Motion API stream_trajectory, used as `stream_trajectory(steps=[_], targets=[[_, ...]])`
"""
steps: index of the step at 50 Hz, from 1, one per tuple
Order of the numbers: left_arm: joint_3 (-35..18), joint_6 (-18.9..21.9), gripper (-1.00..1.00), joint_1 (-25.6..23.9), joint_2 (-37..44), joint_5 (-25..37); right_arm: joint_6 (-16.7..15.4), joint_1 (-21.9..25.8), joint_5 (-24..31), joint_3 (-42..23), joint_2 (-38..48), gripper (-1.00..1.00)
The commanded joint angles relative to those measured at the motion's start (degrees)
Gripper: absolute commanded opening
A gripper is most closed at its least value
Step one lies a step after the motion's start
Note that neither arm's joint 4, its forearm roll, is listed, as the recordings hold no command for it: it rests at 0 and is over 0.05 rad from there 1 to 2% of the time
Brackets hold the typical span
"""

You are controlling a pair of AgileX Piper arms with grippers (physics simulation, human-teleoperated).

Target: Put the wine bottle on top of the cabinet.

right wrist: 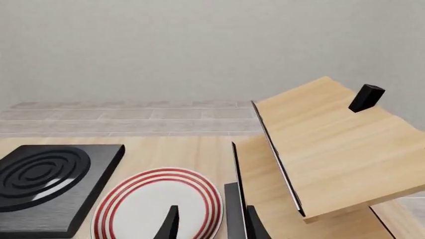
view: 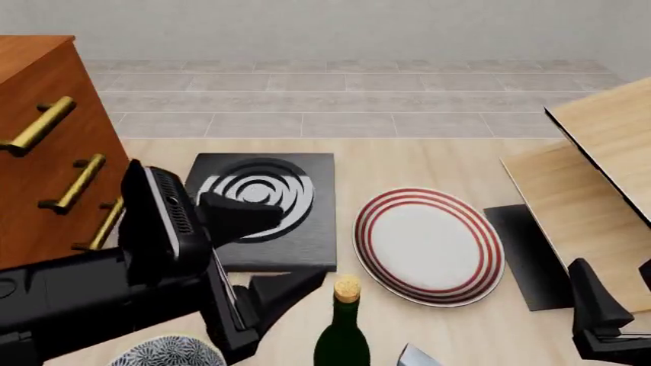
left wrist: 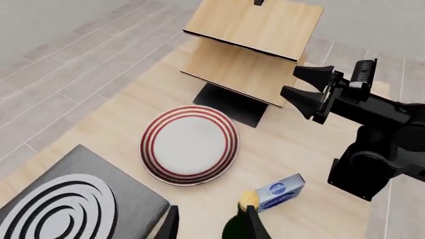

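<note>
The dark green wine bottle [view: 341, 339] with its tan cork stands upright at the table's near edge, cut off by the frame. My left gripper [view: 270, 252] hangs open just left of it, its lower fingertip close to the bottle's neck and apart from it. In the left wrist view the bottle [left wrist: 239, 224] shows right beside one of the fingertips [left wrist: 256, 225]. The reddish-brown cabinet [view: 41, 152] with brass handles stands at the far left. My right gripper [left wrist: 302, 85] is open and empty at the near right, by the pale shelf.
A red-ringed white plate [view: 428, 244] lies mid-table beside a black hotplate [view: 264, 206]. A pale wood shelf unit [view: 600, 175] with a black knob [right wrist: 367, 97] stands at the right. A blue box [left wrist: 280, 190] lies near the bottle, and a patterned bowl [view: 168, 352] sits under my left arm.
</note>
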Motion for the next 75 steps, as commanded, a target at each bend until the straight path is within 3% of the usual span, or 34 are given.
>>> stream_trajectory(steps=[1, 12, 22, 29, 31, 38, 75], targets=[[-0.3, -1.9, 1.0, -1.3, 1.7, 1.8, -0.2, 0.0, 0.4, 0.0, -0.6, 1.0], [-0.2, -0.5, 1.0, -2.3, 5.1, 1.3, 0.1, 0.0, -0.2, 0.0, 0.3, 1.0], [-1.8, -0.7, 1.0, -6.3, 12.0, 0.9, -0.2, 0.0, 0.0, 0.0, -0.2, 1.0], [-0.7, -1.2, 1.0, -6.4, 11.8, 1.3, -0.1, 0.0, -0.1, 0.0, -0.1, 1.0], [0.4, 1.6, 1.0, -5.1, 11.5, 0.6, -0.1, 0.0, 0.0, 0.0, -0.2, 1.0], [0.3, -0.1, 1.0, -5.4, 12.1, 0.1, -0.1, 0.0, -0.3, 0.0, 0.1, 1.0], [-0.9, 1.5, 1.0, -7.2, 14.2, -2.8, 0.1, 0.0, -0.1, 0.0, 0.2, 1.0]])
